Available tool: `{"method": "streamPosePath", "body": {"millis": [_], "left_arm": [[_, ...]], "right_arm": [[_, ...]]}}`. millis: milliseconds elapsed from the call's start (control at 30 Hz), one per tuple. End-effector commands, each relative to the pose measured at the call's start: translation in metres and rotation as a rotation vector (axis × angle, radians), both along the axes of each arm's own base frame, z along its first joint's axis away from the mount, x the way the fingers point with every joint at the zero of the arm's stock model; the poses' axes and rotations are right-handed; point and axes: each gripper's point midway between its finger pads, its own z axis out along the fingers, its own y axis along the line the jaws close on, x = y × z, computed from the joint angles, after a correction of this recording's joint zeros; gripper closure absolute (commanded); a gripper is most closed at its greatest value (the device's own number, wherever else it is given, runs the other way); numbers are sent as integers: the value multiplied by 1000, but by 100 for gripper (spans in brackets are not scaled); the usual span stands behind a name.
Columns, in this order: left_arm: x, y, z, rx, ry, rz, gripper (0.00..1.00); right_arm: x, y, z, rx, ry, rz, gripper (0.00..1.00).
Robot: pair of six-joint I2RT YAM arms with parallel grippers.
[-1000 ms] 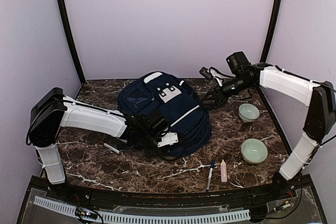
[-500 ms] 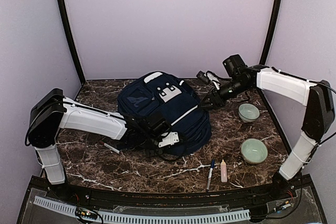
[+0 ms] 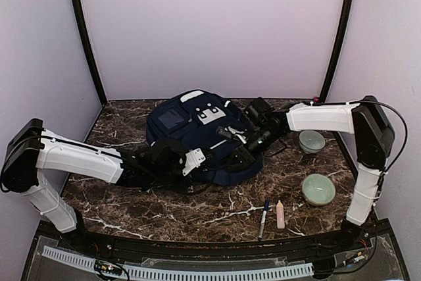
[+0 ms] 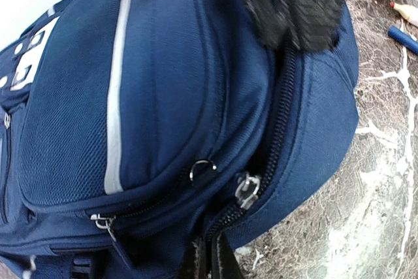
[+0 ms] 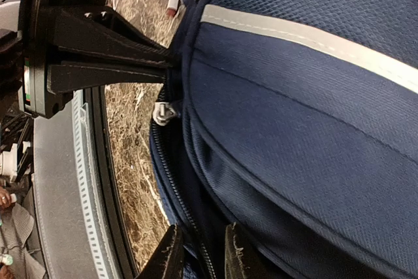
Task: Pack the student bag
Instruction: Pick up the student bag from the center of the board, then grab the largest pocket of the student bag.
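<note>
**Left gripper pinches the bag at its zip seam, right one is closing**
Nearest, the left gripper (image 4: 208,261) has its jaws closed on fabric at the near edge of the bag (image 3: 197,126), just beside a zip pull (image 4: 247,191). The bag lies front-up on the table (image 3: 131,208), towards the back wall. At its right side, the right gripper (image 5: 204,256) straddles the same seam, jaws closing on the fabric between them.
</note>
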Motion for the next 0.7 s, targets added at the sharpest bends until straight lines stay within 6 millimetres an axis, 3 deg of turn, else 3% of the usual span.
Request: {"method": "streamPosePath", "body": {"millis": [0,133,300,400,533,667], "left_arm": [[4,-24,52,-316,-52,48,100],[0,-33,49,-385,-32,53,100],[-7,-45,48,-488,1,46,100],[-14,-51,47,-513,-5,37,100],[-21,-56,48,-529,-21,21,100],[-25,-60,49,-536,-23,1,100]], "right_arm": [[-19,25,8,45,88,55,78],[-24,31,-9,1,78,70,78],[-27,23,-42,-102,12,48,80],[-34,27,-30,-57,43,94,79],[-41,42,-2,39,121,121,66],[-41,52,-4,30,202,114,59]]}}
